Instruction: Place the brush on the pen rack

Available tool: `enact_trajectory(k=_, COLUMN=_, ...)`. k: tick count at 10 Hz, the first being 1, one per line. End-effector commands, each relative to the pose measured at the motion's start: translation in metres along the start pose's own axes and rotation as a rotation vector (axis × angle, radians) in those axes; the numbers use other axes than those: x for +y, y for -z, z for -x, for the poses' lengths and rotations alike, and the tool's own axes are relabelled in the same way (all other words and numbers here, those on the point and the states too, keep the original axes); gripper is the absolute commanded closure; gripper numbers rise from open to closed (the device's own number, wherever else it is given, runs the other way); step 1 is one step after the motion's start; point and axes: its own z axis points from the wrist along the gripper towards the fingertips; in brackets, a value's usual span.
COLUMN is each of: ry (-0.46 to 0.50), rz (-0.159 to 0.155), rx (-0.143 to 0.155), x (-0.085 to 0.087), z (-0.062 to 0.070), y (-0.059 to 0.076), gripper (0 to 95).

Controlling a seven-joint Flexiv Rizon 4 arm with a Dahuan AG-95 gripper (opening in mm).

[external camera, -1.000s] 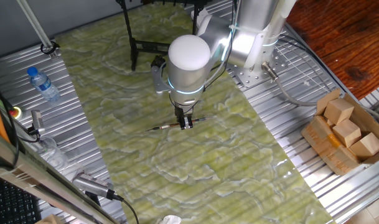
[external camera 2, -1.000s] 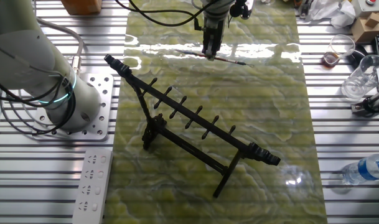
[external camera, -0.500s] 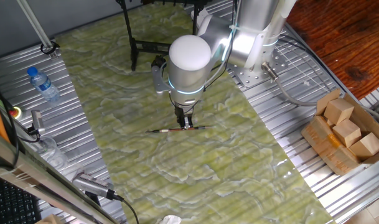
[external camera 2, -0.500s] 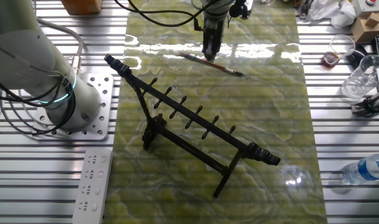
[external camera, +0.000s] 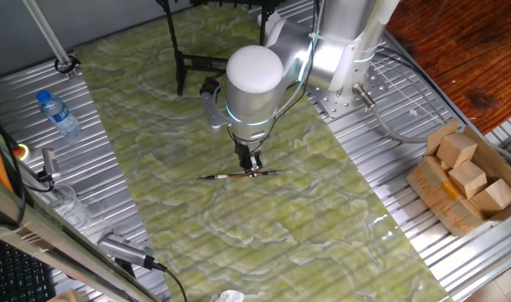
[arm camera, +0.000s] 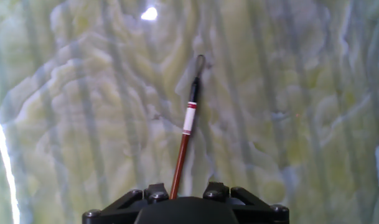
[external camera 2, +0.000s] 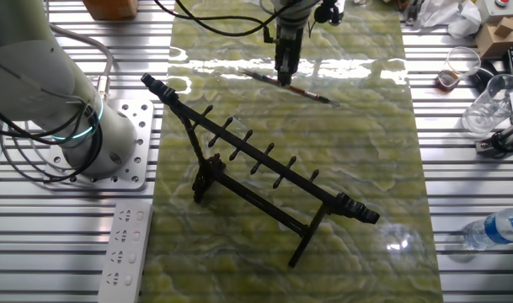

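The brush (external camera: 226, 177) lies flat on the green marbled mat, reddish-brown handle with a white band and a dark tip. It also shows in the other fixed view (external camera 2: 311, 91) and the hand view (arm camera: 188, 118). My gripper (external camera: 253, 170) points straight down onto the brush's middle, also seen in the other fixed view (external camera 2: 283, 80), and its jaws stand closed round the handle at mat level. In the hand view the handle runs under the gripper body (arm camera: 183, 205), which hides the fingertips. The black pen rack (external camera 2: 256, 160) stands upright well apart from the brush, partly seen at the top of one fixed view (external camera: 196, 60).
A water bottle (external camera: 58, 113) and glass cups (external camera 2: 483, 109) stand on the metal table beside the mat. A cardboard box of wooden blocks (external camera: 465, 180) sits at the right. A white power strip (external camera 2: 125, 252) lies near the arm's base (external camera 2: 62, 109).
One second ago the brush was held in the gripper; it has since come down onto the mat. Over the last half second it has stayed still.
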Motion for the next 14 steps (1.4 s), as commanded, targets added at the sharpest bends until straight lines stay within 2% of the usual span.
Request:
enact_trajectory(k=1, ry=0.754, rz=0.007, rx=-0.007, x=0.001, z=0.001, y=-0.001, gripper=76.0)
enact_trajectory(k=2, ry=0.849, rz=0.004, rx=-0.015, x=0.002, z=0.001, y=-0.002, gripper=76.0)
enact_trajectory(k=4, ry=1.138, rz=0.018, rx=-0.031, x=0.005, z=0.004, y=-0.005, gripper=76.0)
enact_trajectory(k=5, ry=1.220, rz=0.039, rx=-0.045, x=0.006, z=0.006, y=-0.006, gripper=76.0)
enact_trajectory(k=7, ry=1.539, rz=0.053, rx=-0.074, x=0.013, z=0.012, y=-0.011, gripper=76.0)
enact_trajectory(k=9, ry=1.783, rz=0.061, rx=-0.116, x=0.019, z=0.017, y=-0.016, gripper=76.0)
enact_trajectory(k=10, ry=1.870, rz=0.064, rx=-0.130, x=0.022, z=0.019, y=-0.019, gripper=57.0)
enact_trajectory(k=11, ry=2.013, rz=0.059, rx=-0.136, x=0.028, z=0.023, y=-0.024, gripper=57.0)
enact_trajectory(k=13, ry=2.175, rz=0.057, rx=-0.145, x=0.034, z=0.025, y=-0.029, gripper=57.0)
enact_trajectory(k=14, ry=2.227, rz=0.057, rx=-0.146, x=0.035, z=0.024, y=-0.030, gripper=38.0)
